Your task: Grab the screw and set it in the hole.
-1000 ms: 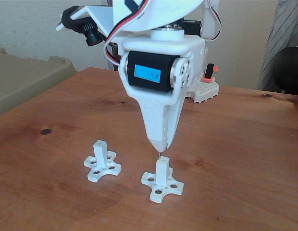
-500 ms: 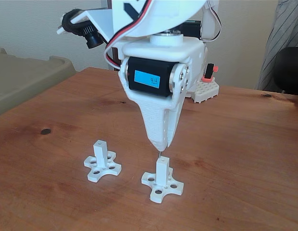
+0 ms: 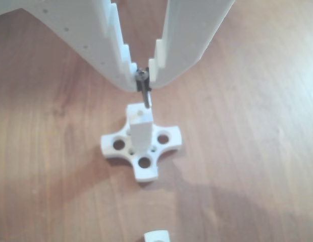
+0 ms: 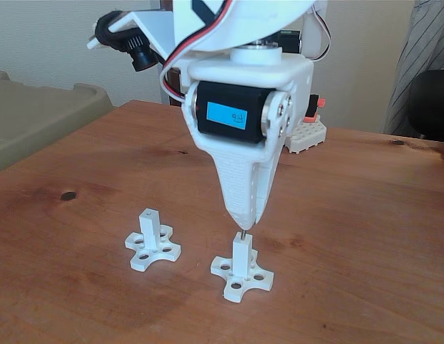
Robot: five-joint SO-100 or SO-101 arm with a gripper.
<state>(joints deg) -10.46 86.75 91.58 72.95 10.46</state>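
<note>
While the gripper [image 4: 245, 222] hung straight down over the near post [image 4: 241, 254] in the fixed view, its jaws were clamped on the screw [image 4: 242, 233], pinching it by the head end. Screw pointed down, roughly upright, slight tilt in the other view [image 3: 144, 89]. Its tip sat at the top face of the post, just beside the hole [image 3: 140, 113], not in it. Gripper [image 3: 142, 74] fingertips were just above the post in the other view, not touching it. Post stood upright on its cross-shaped base [image 3: 141, 146], flat on the wooden table [image 4: 351, 236]. Second post and base [image 4: 152, 244] stood to the left in the fixed view, apart from the first, untouched. A white block with a red part [image 4: 308, 129] sat at the far side of the table behind the arm.
</note>
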